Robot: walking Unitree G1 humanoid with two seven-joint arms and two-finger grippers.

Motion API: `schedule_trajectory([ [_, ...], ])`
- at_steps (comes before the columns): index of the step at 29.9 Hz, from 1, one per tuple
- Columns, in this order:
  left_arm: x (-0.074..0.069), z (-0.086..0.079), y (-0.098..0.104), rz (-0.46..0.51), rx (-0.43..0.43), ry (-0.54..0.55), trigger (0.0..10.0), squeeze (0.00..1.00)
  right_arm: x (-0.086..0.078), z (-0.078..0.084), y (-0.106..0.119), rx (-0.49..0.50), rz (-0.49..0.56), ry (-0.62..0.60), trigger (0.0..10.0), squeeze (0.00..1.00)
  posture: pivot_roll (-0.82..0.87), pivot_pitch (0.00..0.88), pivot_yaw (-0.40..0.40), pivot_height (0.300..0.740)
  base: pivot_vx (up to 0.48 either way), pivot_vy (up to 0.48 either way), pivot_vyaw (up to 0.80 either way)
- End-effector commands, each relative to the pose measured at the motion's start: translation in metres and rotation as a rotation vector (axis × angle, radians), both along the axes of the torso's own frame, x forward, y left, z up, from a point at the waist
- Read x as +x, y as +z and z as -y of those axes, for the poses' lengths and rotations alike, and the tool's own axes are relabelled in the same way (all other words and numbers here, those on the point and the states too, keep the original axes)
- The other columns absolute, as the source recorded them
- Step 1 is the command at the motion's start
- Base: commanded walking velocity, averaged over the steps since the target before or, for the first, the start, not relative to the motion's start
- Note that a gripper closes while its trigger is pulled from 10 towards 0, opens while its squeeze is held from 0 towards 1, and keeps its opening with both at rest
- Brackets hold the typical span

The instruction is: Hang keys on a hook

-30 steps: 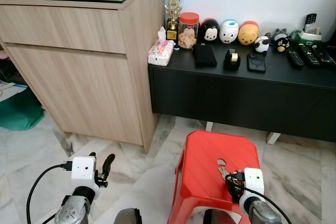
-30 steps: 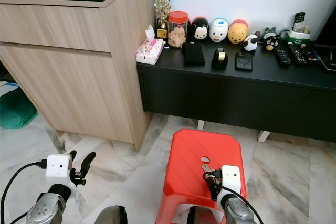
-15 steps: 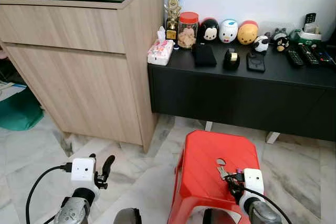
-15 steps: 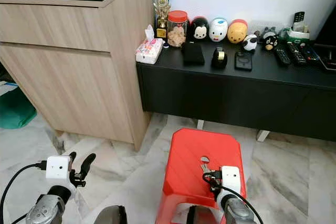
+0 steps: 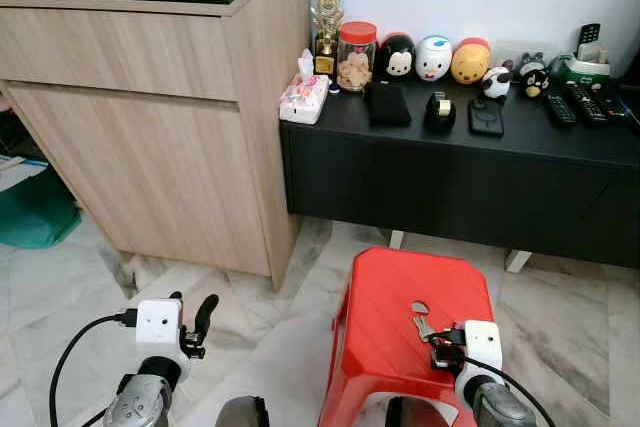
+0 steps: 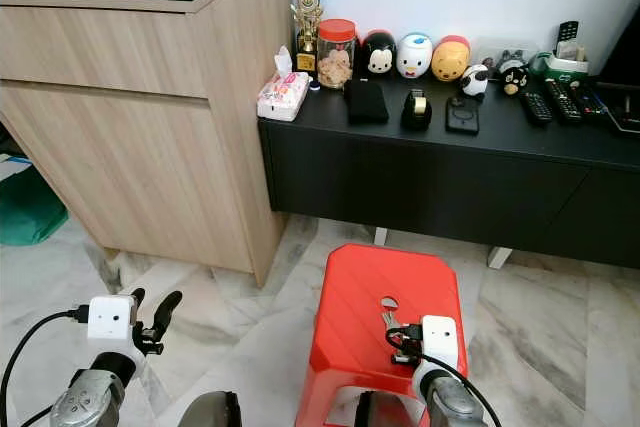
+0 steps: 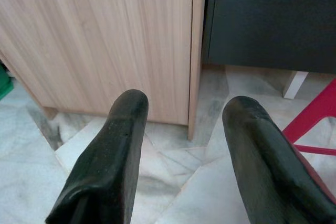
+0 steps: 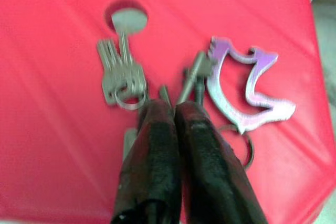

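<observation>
**Right gripper pinched at the keys on the red stool**

The keys [image 8: 123, 74] lie flat on the red stool [image 5: 400, 297], lower centre-right of the left eye frame, just below the stool's round hole [image 8: 126, 17]. The right gripper [image 8: 170, 111] sits right on the bunch — fingers pressed together, tips at the ring area between the grey key cluster and the purple keychain [image 8: 247, 90]. It looks closed on part of the ring or a key shank, but blur hides the exact contact, so the hold is a judgement. The keys' long axis runs away from the gripper toward the hole; the purple keychain lies to the right of the fingertips in the right wrist frame.

Left gripper [image 7: 184, 145] hangs idle at lower left, fingers spread wide, holding nothing, aimed at the wooden cabinet [image 5: 160, 127]. The right arm is clearly the nearer one.

Versus a second ago — almost no change; the right gripper stays low on the stool, the keys not lifted. No hook seen.
</observation>
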State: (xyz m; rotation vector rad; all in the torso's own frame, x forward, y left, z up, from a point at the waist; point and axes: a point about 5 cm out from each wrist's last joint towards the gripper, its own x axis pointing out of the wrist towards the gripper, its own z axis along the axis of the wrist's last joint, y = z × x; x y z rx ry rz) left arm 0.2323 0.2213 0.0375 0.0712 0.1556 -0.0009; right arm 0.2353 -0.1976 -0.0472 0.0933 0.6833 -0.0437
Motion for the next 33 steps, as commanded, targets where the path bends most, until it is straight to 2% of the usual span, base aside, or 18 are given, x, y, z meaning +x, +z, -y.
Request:
schedule_trajectory([
  [1,0.001,0.001,-0.004,-0.022,0.011,-0.006,10.0,0.00,0.012,0.000,0.011,0.021,0.083,-0.027,0.0,0.00,0.07,0.003,-0.033,0.611,0.000,0.000,0.00],
  [7,0.002,0.002,-0.004,-0.023,0.009,-0.003,10.0,0.00,0.021,-0.001,0.023,0.061,0.203,-0.043,0.0,0.00,0.07,0.000,-0.034,0.611,0.000,0.000,0.00],
  [8,0.002,0.002,-0.005,-0.024,0.009,-0.004,10.0,0.00,0.022,0.000,0.025,0.065,0.220,-0.046,0.3,0.00,0.07,0.000,-0.035,0.611,0.000,0.000,0.00],
  [9,0.003,0.002,-0.005,-0.024,0.009,-0.004,10.0,0.00,0.023,0.000,0.027,0.068,0.233,-0.049,1.3,0.00,0.07,0.000,-0.035,0.611,0.000,0.000,0.00],
  [10,0.003,0.002,-0.005,-0.024,0.009,-0.004,10.0,0.00,0.023,0.000,0.027,0.072,0.241,-0.052,3.2,0.00,0.07,0.000,-0.035,0.611,0.000,0.000,0.00],
  [11,0.003,0.002,-0.005,-0.024,0.008,-0.004,10.0,0.00,0.023,0.000,0.027,0.072,0.240,-0.050,4.6,0.00,0.07,0.000,-0.035,0.611,0.000,0.000,0.00],
  [12,0.003,0.002,-0.005,-0.024,0.008,-0.004,10.0,0.00,0.021,-0.001,0.026,0.065,0.230,-0.041,10.0,0.00,0.07,0.000,-0.035,0.611,0.000,0.000,0.00],
  [16,0.004,0.002,-0.006,-0.026,0.009,-0.003,10.0,0.00,0.012,0.000,0.014,0.026,0.128,-0.029,10.0,0.00,0.07,0.000,-0.035,0.611,0.000,0.000,0.00],
  [17,0.004,0.002,-0.006,-0.025,0.009,-0.003,10.0,0.00,0.010,0.000,0.011,0.041,0.098,-0.050,10.0,1.00,0.07,0.000,-0.036,0.611,0.000,0.000,0.00],
  [23,0.004,0.002,-0.006,-0.025,0.010,-0.001,10.0,0.00,0.008,-0.002,0.006,0.068,0.035,-0.086,10.0,1.00,0.07,0.000,-0.036,0.611,0.000,0.000,0.00],
  [33,0.002,0.001,-0.006,-0.027,0.011,0.003,10.0,0.00,0.011,-0.004,0.006,0.076,0.015,-0.074,10.0,1.00,0.07,0.000,-0.038,0.611,0.000,0.000,0.00],
])
